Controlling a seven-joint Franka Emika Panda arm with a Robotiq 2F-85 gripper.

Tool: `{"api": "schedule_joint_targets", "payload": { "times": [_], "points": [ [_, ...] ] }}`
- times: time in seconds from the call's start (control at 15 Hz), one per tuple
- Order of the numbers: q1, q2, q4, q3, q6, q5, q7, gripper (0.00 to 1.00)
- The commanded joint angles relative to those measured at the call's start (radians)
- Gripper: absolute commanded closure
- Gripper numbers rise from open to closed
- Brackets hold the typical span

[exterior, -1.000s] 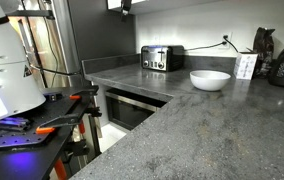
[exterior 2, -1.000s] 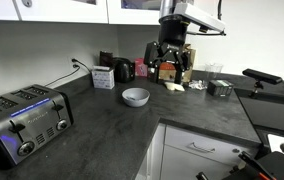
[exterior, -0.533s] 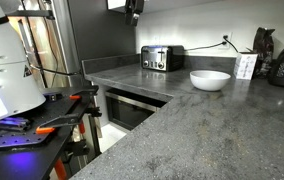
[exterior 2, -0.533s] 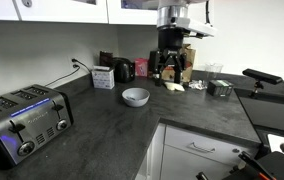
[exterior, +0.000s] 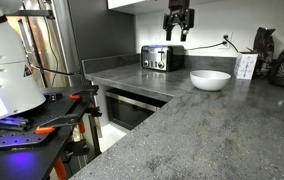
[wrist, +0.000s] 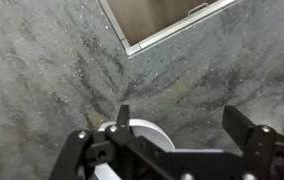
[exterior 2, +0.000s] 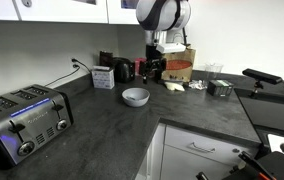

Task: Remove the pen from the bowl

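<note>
The white bowl (exterior: pixel 210 79) sits on the dark grey counter, also seen in the other exterior view (exterior 2: pixel 135 96) and partly at the bottom of the wrist view (wrist: pixel 142 134). The pen is not visible in any view. My gripper (exterior: pixel 178 36) hangs high in the air above and a little left of the bowl; it also shows above the bowl in an exterior view (exterior 2: pixel 154 70). In the wrist view its two fingers (wrist: pixel 182 120) stand wide apart with nothing between them. It is open and empty.
A steel toaster (exterior: pixel 161 58) (exterior 2: pixel 22 120) stands on the counter. A small white box (exterior 2: pixel 103 77), a dark toaster (exterior 2: pixel 124 70) and other clutter (exterior 2: pixel 177 72) line the back wall. Counter edge and cabinets lie below (exterior 2: pixel 197 150).
The arm has swung across toward the bowl. The gripper now hangs over the bowl area instead of beside it.
</note>
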Motion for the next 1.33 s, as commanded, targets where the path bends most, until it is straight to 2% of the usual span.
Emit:
{"api": "schedule_joint_targets", "payload": {
  "times": [0.0,0.4,0.73,0.87,1.13,1.2,1.27],
  "points": [
    [-0.027,0.147,0.147,0.015,-0.001,0.020,-0.007,0.00],
    [-0.011,0.374,0.396,0.037,-0.098,-0.113,-0.126,0.00],
    [-0.013,0.550,0.631,0.051,-0.169,-0.146,-0.204,0.00],
    [-0.015,0.617,0.731,0.054,-0.204,-0.146,-0.233,0.04],
    [-0.016,0.747,0.926,0.060,-0.297,-0.138,-0.286,0.19],
    [-0.013,0.776,0.965,0.061,-0.320,-0.138,-0.291,0.25],
    [-0.012,0.802,0.999,0.062,-0.339,-0.138,-0.301,0.22]
  ]
}}
